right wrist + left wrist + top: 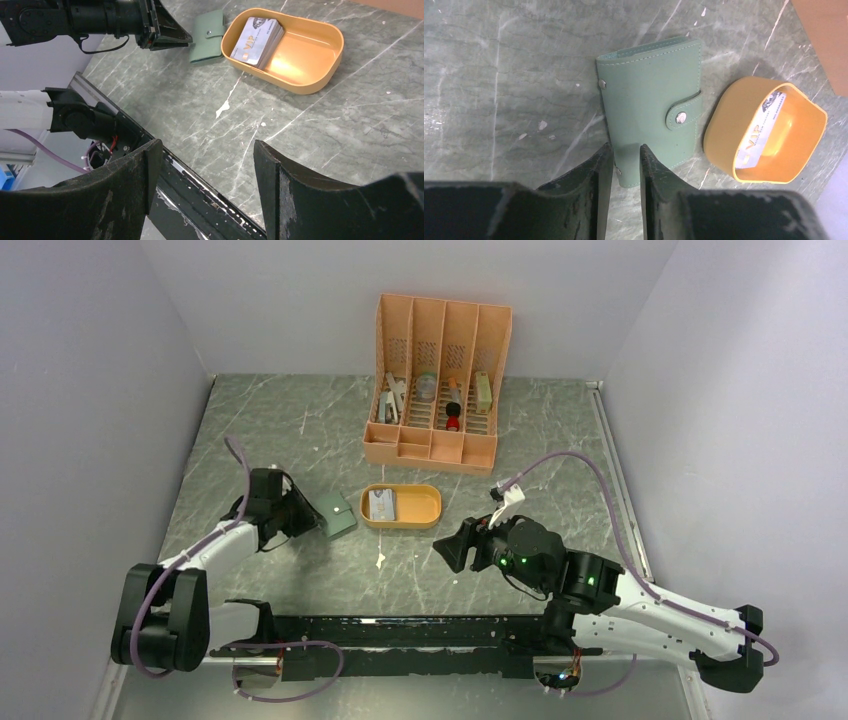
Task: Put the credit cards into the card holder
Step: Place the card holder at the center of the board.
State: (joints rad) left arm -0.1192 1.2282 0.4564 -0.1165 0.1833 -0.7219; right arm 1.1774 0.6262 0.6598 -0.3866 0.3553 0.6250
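The card holder [649, 100] is a grey-green wallet lying closed and snapped on the marble table, seen too in the top view [340, 512] and the right wrist view [207, 32]. My left gripper [625, 146] hovers at its near corner with the jaws narrowly apart; the wallet's edge and bare table show through the gap. The credit cards [260, 35] sit stacked in the left end of an orange oval tray [320, 55], just right of the wallet. My right gripper [207, 145] stands wide open over the table's near edge, empty and well short of the tray.
A tall orange slotted organizer [440, 380] with small items stands at the back, behind the tray [425, 508]. A black rail [400, 635] runs along the near edge between the arm bases. Grey walls close in on both sides.
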